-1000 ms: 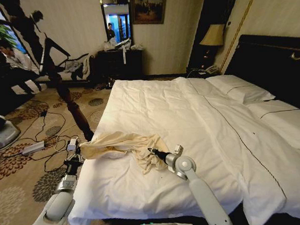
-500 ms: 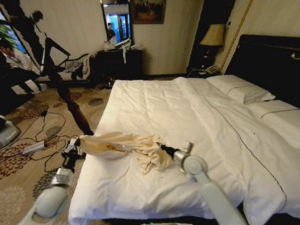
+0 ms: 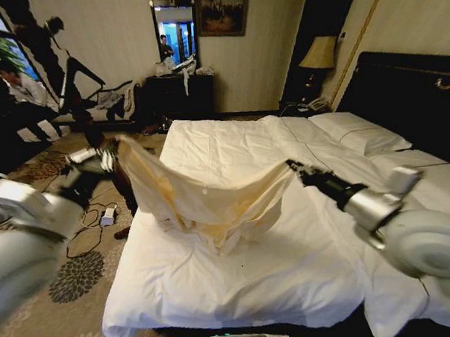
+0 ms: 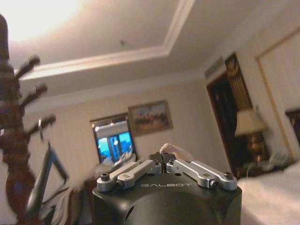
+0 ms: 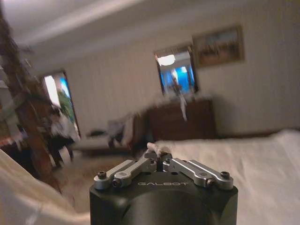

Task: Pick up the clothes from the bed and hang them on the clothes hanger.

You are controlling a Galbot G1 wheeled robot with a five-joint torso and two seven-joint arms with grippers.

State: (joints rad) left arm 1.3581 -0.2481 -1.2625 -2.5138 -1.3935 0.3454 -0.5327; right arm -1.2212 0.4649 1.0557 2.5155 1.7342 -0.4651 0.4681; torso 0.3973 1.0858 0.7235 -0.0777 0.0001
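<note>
A cream garment (image 3: 211,203) hangs stretched above the bed's (image 3: 289,270) foot end, jaws of the left gripper (image 3: 111,157) and right gripper (image 3: 294,166) clenched on opposite edges; it looks light and limp, best gripped at the shoulders.

Cream garment (image 3: 211,199) stretched taut above white bed (image 3: 288,240), middle sagging

Garment (image 3: 211,203) above bed (image 3: 288,248) (between hands).
</note>
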